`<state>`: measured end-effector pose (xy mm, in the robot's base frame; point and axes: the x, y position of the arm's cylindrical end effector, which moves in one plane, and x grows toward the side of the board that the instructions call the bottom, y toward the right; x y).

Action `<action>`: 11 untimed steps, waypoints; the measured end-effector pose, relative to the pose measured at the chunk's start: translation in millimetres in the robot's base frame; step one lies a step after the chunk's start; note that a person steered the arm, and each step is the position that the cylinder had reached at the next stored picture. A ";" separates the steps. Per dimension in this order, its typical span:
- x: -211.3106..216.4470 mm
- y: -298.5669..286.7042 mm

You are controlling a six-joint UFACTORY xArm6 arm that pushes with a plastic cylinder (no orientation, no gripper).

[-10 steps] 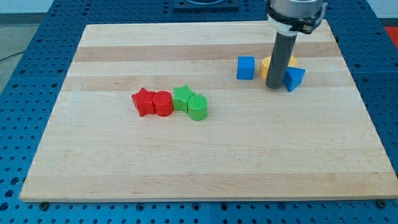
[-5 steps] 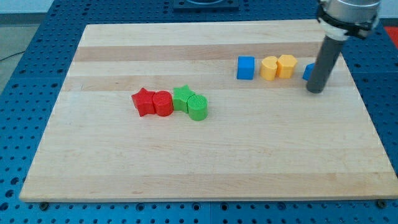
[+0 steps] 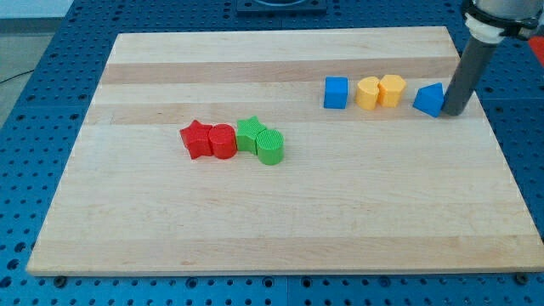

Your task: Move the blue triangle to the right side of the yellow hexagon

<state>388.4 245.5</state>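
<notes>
Toward the view's left of the wooden surface [image 3: 170,221], a red star [image 3: 195,138] and a red cylinder [image 3: 223,141] sit touching each other. Just to their right, a green star [image 3: 249,133] presses against a green cylinder [image 3: 270,146], and the red cylinder and green star look to be in contact as well, so the four form one tight cluster.

Farther right, near the view's top, a blue cube [image 3: 337,92] stands alone, a small gap away from a yellow pair. That pair is a rounded yellow block [image 3: 367,93], whose exact shape I cannot make out, and the yellow hexagon [image 3: 393,88], the two touching side by side.

Right of the hexagon, with a clear gap between them, lies the blue triangle [image 3: 430,99]. It sits roughly in line with the yellow blocks and the cube.

At the view's far right is my end effector, a plain dark rod with nothing to open or close and holding nothing. My tip [image 3: 455,113] rests on the surface just beside the triangle's right side, touching it or nearly so; I cannot tell which.
</notes>
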 end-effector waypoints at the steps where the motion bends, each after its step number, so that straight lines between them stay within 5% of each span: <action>1: 3.5 2.2; 3: 44.5 1.0; 11: -2.5 -32.1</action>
